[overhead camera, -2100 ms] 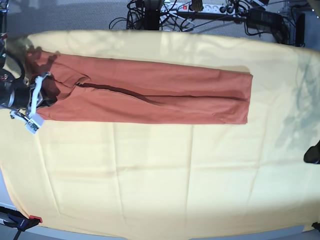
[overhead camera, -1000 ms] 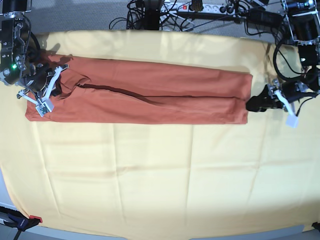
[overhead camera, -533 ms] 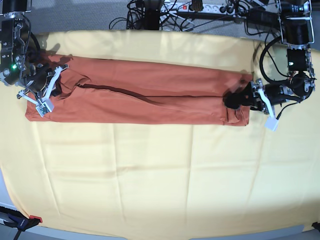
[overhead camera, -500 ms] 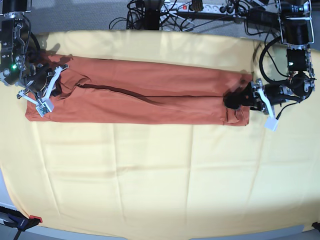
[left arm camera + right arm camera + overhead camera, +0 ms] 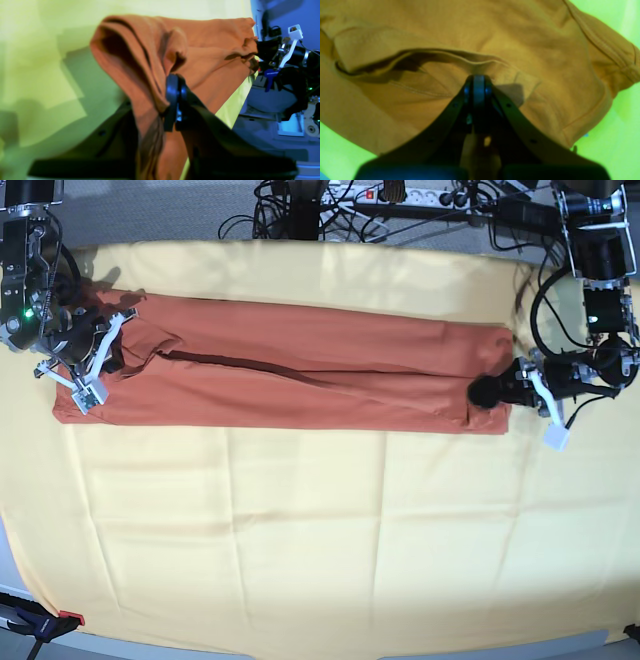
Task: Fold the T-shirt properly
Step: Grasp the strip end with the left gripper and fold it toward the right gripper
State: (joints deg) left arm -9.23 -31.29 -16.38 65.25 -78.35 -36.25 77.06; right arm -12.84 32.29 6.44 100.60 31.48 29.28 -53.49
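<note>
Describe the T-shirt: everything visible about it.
The T-shirt is plain rust-orange, thin soft fabric, no print visible. It lies folded lengthwise into a long narrow strip across the upper part of the pale yellow cloth, with a dark fold seam running along its middle. The right gripper is shut on its collar end, the left gripper pinches the opposite hem end, lifting bunched layers slightly. Stitched hems show in the right wrist view.
</note>
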